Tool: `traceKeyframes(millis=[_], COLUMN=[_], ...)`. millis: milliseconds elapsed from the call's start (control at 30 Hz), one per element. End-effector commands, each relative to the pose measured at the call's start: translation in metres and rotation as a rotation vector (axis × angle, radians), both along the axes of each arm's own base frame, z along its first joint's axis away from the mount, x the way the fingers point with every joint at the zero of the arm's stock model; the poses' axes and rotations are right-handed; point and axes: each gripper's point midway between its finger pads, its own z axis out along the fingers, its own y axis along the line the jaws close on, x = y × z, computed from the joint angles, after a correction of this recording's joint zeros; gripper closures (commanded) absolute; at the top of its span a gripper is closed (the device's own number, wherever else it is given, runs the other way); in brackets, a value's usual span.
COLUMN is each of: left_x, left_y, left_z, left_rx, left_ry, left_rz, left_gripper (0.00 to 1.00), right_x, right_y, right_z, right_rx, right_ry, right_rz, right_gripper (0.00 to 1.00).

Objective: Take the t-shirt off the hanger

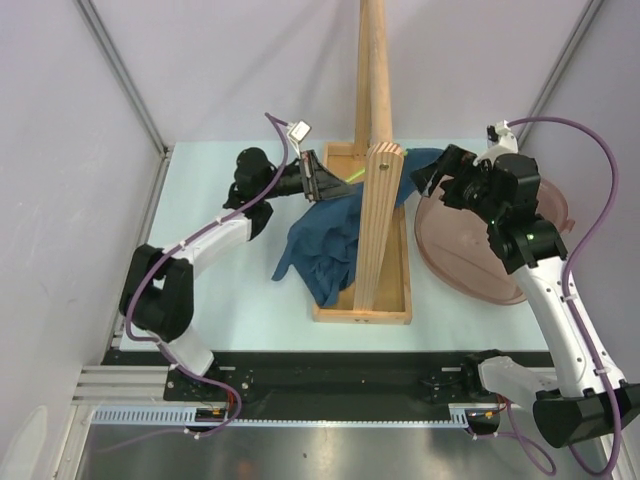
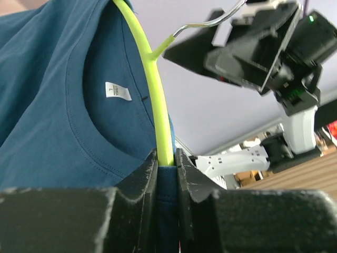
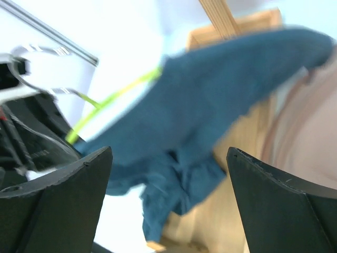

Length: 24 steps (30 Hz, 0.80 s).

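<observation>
Left gripper: jaws clamped on 1 arm of the lime-green hanger, with a fold of shirt fabric pinched in beside it. The grip sits just left of the wooden pole, above the back end of the stand's base tray.

Hanger: the visible arm curves up out of the fingers. The silver hook leaves its top and runs back over the left gripper. Hook and right gripper look close in the left wrist view; they do not touch.

T-shirt: dark teal, on the hanger. Collar opening and 1 white neck tag face the left wrist camera. From above, the body bunches below the left gripper and spills over the left edge of the base tray. 1 part passes behind the pole and shows on its right side. I cannot tell whether it touches the table.

Right gripper: 2 fingers wide apart, nothing between them. It sits just right of the pole, over the back-left rim of the pink bowl, and faces the shirt. The right wrist view is blurred.
</observation>
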Motion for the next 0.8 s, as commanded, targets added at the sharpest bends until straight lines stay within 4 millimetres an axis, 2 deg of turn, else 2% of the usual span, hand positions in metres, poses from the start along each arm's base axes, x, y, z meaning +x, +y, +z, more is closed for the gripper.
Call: traceKeyframes(millis=[0, 100, 233, 300, 333, 400, 500, 533, 567, 600, 767], left_x=[-0.011, -0.005, -0.005, -0.009, -0.009, -0.006, -0.005, -0.006, -0.005, -0.004, -0.005], left_y=[-0.012, -0.019, -0.023, -0.026, -0.027, -0.030, -0.036, -0.037, -0.038, -0.038, -0.037], left_z=[0.047, 0.040, 0.032, 0.027, 0.025, 0.017, 0.007, 0.006, 0.005, 0.004, 0.001], left_rx=[-0.107, -0.103, -0.104, -0.103, -0.101, -0.091, -0.079, -0.077, -0.073, -0.069, -0.031], left_ry=[-0.224, -0.220, -0.219, -0.228, -0.230, -0.216, -0.193, -0.191, -0.184, -0.187, -0.203], left_rz=[-0.066, -0.081, -0.099, -0.127, -0.131, -0.131, -0.148, -0.154, -0.152, -0.149, -0.137], left_gripper=[1.00, 1.00, 1.00, 0.99, 1.00, 1.00, 1.00, 1.00, 1.00, 1.00, 1.00], right_x=[0.012, 0.024, 0.036, 0.039, 0.040, 0.036, 0.029, 0.028, 0.033, 0.030, 0.036], right_y=[0.018, 0.016, 0.016, 0.022, 0.022, 0.035, 0.057, 0.059, 0.053, 0.058, 0.057], right_z=[0.043, 0.045, 0.029, 0.027, 0.026, 0.028, 0.023, 0.021, 0.018, 0.016, 0.021], right_rx=[0.052, 0.033, 0.072, 0.082, 0.083, 0.062, -0.071, -0.112, -0.184, -0.209, -0.281], right_ry=[-0.194, -0.213, -0.179, -0.191, -0.197, -0.229, -0.280, -0.289, -0.307, -0.317, -0.386], right_rz=[0.068, 0.018, -0.026, -0.019, -0.024, 0.031, 0.104, 0.106, 0.060, 0.060, 0.037], right_gripper=[0.06, 0.15, 0.28, 0.32, 0.36, 0.42, 0.42, 0.40, 0.39, 0.39, 0.37])
